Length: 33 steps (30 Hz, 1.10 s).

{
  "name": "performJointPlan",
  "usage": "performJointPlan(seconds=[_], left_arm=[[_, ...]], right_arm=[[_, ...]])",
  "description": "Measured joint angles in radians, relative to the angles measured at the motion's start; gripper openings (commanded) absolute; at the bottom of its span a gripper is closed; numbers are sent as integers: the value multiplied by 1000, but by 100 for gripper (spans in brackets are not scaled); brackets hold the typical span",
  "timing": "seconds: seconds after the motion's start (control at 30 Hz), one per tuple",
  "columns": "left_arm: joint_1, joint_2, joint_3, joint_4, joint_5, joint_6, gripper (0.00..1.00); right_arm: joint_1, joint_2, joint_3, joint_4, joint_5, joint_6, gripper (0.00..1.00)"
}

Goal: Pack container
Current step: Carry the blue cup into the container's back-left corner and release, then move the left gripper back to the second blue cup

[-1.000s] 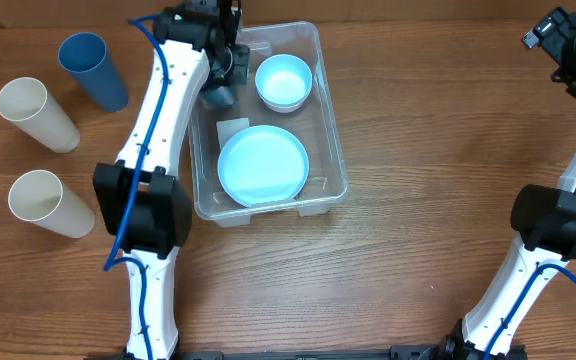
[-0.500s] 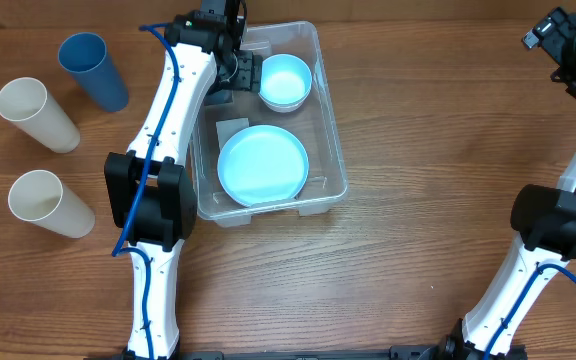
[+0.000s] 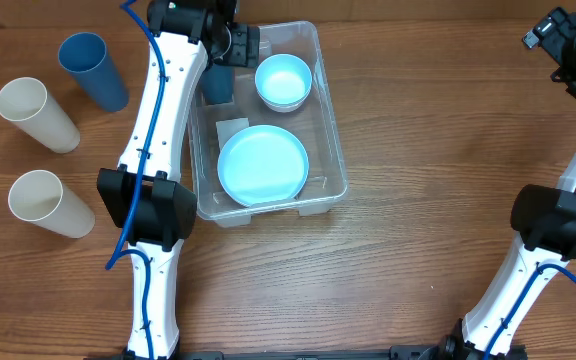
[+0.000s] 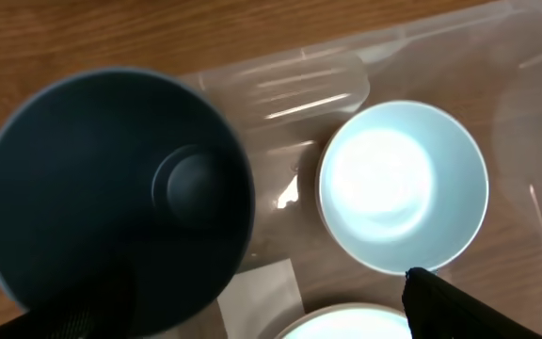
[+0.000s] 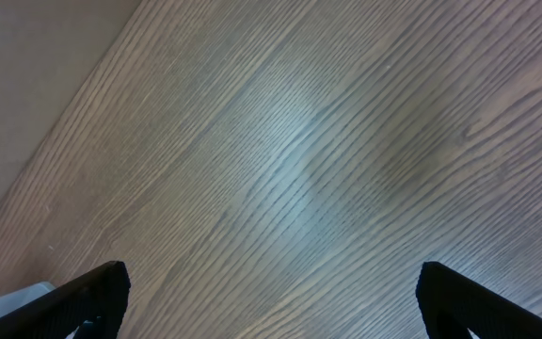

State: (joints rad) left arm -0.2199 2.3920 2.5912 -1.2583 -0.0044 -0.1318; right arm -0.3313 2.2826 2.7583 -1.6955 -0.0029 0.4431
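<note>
The container (image 3: 330,150) is a large clear bin in the middle of the table. A light blue bowl (image 3: 283,81) sits at its back and a light blue plate (image 3: 263,165) at its front. A dark blue cup (image 3: 217,84) stands in its back left corner. My left gripper (image 3: 232,42) hovers over that corner, open, with nothing in its grip. The left wrist view looks down into the dark blue cup (image 4: 111,198) beside the bowl (image 4: 403,184), with the left gripper (image 4: 243,309) spread wide. My right gripper (image 5: 271,287) is open over bare wood at the far right.
Left of the container lie a blue cup (image 3: 93,70) and two cream cups (image 3: 36,113) (image 3: 50,203) on the wooden table. A white label (image 4: 262,297) shows on the bin's base. The right arm (image 3: 568,55) reaches along the table's right edge.
My left gripper has opened and let go of the dark blue cup, which now stands in the container's back left corner. The gripper drew back toward the far rim. The right arm stayed put.
</note>
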Motion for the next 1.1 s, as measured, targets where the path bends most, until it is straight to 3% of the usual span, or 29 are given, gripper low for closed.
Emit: performJointPlan(seconds=[0.1,0.23,0.33,0.37,0.4,0.43,0.47,0.57,0.73,0.9,1.1], left_arm=[[0,0,0,-32,0,0,89],[-1,-13,0,-60,0,0,78],[-9,-113,0,-105,1,-4,54],[-25,-190,0,-148,2,-3,31],[-41,-237,6,-172,5,-5,18],[-63,-280,16,-211,9,-9,8],[-105,-327,23,-284,13,-19,4],[-193,-331,30,-418,24,-46,4],[-322,-303,-167,-425,45,-117,4],[-323,-293,-366,-375,26,-192,4],[-323,-291,-417,-301,-71,-382,5]], right_arm=[[0,0,0,0,0,1,100],[0,0,0,0,0,1,100],[0,0,0,0,0,1,100],[0,0,0,1,0,1,100],[0,0,0,0,0,1,100],[0,0,0,1,0,0,100],[0,0,0,0,0,1,100],[0,0,0,0,0,2,100],[0,0,0,0,0,1,100],[0,0,0,0,0,0,100],[0,0,0,0,0,1,100]])
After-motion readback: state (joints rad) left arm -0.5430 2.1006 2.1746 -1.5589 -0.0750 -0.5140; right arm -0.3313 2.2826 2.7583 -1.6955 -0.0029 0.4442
